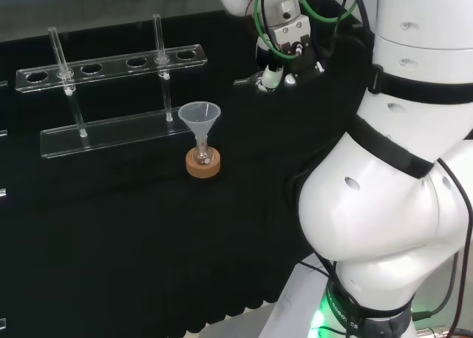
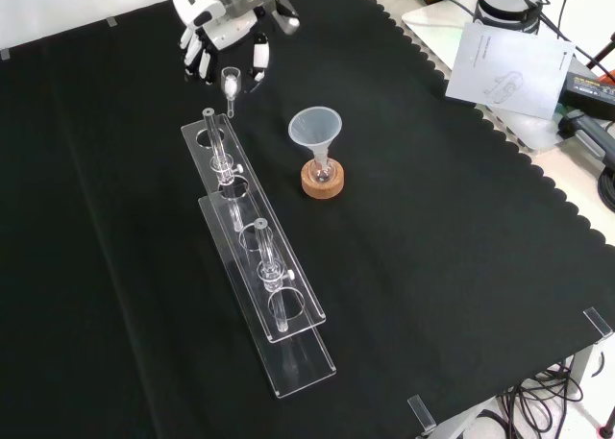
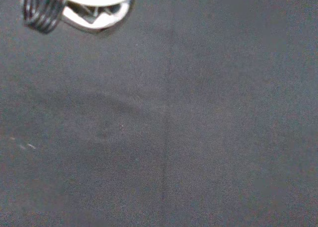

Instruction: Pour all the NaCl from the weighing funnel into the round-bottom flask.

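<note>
Clear glass weighing funnel pinched in the hand — nothing poured yet, I judge.

In the front view the hand's fingers curl down round the small funnel and hold it in the air. Below and to the right of the hand the round-bottom flask sits on a cork ring, a plastic funnel in its neck. Carrying over and tipping remain. The acrylic tube rack starts just beneath the hand — its upright tube could snag a low move.
</note>
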Tool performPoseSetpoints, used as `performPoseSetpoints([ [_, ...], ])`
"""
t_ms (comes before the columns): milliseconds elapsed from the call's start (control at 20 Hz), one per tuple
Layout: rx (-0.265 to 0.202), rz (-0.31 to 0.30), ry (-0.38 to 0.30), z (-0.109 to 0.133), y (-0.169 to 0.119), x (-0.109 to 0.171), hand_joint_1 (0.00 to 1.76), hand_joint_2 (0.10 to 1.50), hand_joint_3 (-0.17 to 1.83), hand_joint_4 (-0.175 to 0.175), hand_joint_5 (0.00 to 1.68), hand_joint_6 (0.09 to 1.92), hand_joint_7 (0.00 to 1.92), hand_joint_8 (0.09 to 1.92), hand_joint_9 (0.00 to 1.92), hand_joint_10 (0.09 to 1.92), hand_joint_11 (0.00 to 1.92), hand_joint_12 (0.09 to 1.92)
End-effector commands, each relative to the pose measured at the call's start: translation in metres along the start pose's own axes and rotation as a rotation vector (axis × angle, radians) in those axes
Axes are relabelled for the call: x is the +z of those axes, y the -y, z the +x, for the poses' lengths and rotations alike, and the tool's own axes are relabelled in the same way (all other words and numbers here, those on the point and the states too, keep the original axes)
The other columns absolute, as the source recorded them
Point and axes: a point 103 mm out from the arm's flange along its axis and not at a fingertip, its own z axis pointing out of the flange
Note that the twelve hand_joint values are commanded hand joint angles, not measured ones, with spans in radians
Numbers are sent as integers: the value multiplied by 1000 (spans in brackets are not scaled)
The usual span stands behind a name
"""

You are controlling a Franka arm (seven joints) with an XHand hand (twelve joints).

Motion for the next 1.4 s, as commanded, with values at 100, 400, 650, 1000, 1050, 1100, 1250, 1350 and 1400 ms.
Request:
performPoseSetpoints([
  [100, 23, -6, 30, 12, 37, -20, 1102, 665, 709, 175, 1191, 841, 532, 653, 774, 481, 581, 1207],
  [400, 44, -30, 35, 21, 66, -39, 1102, 666, 708, 175, 1189, 844, 530, 654, 773, 480, 582, 1205],
  [650, 47, -36, 46, 37, 86, -49, 1102, 667, 708, 175, 1188, 846, 530, 655, 774, 481, 584, 1204],
  [1000, 44, -24, 75, 62, 108, -62, 1101, 668, 708, 175, 1186, 848, 530, 658, 780, 481, 595, 1195],
  [1050, 44, -20, 81, 66, 111, -63, 1101, 668, 708, 175, 1186, 849, 530, 659, 781, 481, 596, 1194],
  [1100, 45, -19, 86, 69, 114, -64, 1102, 668, 707, 175, 1186, 849, 531, 659, 781, 481, 598, 1193],
  [1250, 45, -10, 89, 76, 122, -64, 1102, 668, 708, 175, 1186, 850, 532, 661, 782, 480, 601, 1189],
  [1350, 45, -3, 96, 80, 127, -63, 1102, 668, 708, 175, 1186, 850, 532, 661, 783, 480, 604, 1186],
  [1400, 46, -1, 99, 81, 129, -62, 1102, 668, 708, 175, 1186, 850, 532, 662, 784, 480, 606, 1185],
])
